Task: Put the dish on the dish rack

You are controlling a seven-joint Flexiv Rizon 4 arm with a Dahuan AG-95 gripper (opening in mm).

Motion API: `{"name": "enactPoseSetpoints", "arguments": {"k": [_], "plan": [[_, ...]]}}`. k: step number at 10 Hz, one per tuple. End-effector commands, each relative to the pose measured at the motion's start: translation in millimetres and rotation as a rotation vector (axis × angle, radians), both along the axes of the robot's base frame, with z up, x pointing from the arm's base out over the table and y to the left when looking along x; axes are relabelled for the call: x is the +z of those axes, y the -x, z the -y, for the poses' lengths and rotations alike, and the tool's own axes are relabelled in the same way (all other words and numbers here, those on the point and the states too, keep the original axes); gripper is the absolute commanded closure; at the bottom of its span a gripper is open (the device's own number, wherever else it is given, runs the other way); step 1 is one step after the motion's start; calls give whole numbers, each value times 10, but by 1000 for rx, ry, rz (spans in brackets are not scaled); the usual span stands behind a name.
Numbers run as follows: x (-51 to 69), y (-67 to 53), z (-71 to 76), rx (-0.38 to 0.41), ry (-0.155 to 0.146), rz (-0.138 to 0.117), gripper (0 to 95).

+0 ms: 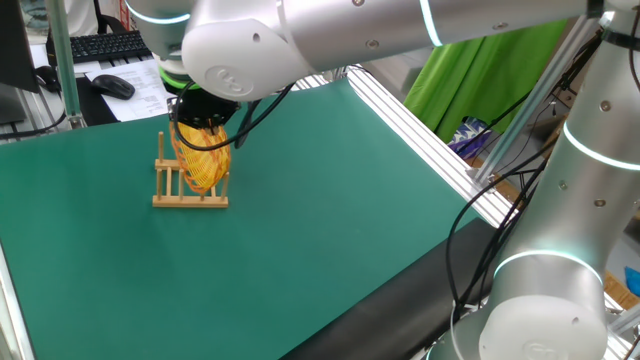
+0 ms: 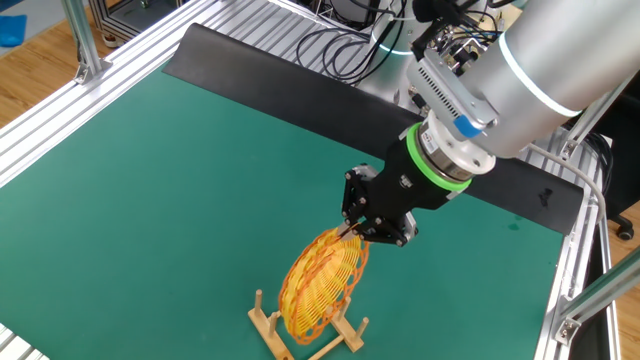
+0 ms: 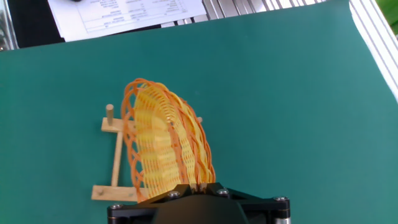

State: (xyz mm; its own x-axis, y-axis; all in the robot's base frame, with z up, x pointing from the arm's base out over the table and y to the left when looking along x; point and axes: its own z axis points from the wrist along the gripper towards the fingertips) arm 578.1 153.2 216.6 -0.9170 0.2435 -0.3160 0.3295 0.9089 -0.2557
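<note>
The gripper (image 2: 352,232) is pinched shut on the upper rim of the dish (image 2: 320,282), which is held on edge, nearly upright and slightly tilted. In the hand view the black gripper body (image 3: 199,208) is seen at six o'clock, with the dish (image 3: 165,149) rising from it toward twelve o'clock. The lower part of the dish is set among the pegs of the dish rack (image 2: 268,328); whether its bottom edge rests on the base rails cannot be told. In the hand view one peg of the dish rack (image 3: 110,113) stands at about ten o'clock from the dish, and a base rail is seen at seven o'clock.

The rack stands on a green mat (image 1: 330,200). In one fixed view, the dish (image 1: 203,160) and the rack (image 1: 190,198) lie under the arm (image 1: 330,40). At eleven o'clock from the rack, beyond the mat, a keyboard (image 1: 105,45) and a mouse (image 1: 113,86) are seen. Aluminium rails (image 1: 420,130) run along the mat's edge at three o'clock.
</note>
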Motion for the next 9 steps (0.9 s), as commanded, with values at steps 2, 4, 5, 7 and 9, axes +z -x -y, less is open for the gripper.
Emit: {"name": "enactPoseSetpoints", "arguments": {"k": [2, 4, 5, 7, 9], "plan": [[-19, 10, -30, -4, -14, 0, 950], [-18, 11, -32, -1, -14, 0, 950], [-18, 11, -33, -7, -12, 1, 760], [-19, 11, -33, -13, -11, 3, 570], [-21, 10, -34, -11, -11, 3, 570]]}}
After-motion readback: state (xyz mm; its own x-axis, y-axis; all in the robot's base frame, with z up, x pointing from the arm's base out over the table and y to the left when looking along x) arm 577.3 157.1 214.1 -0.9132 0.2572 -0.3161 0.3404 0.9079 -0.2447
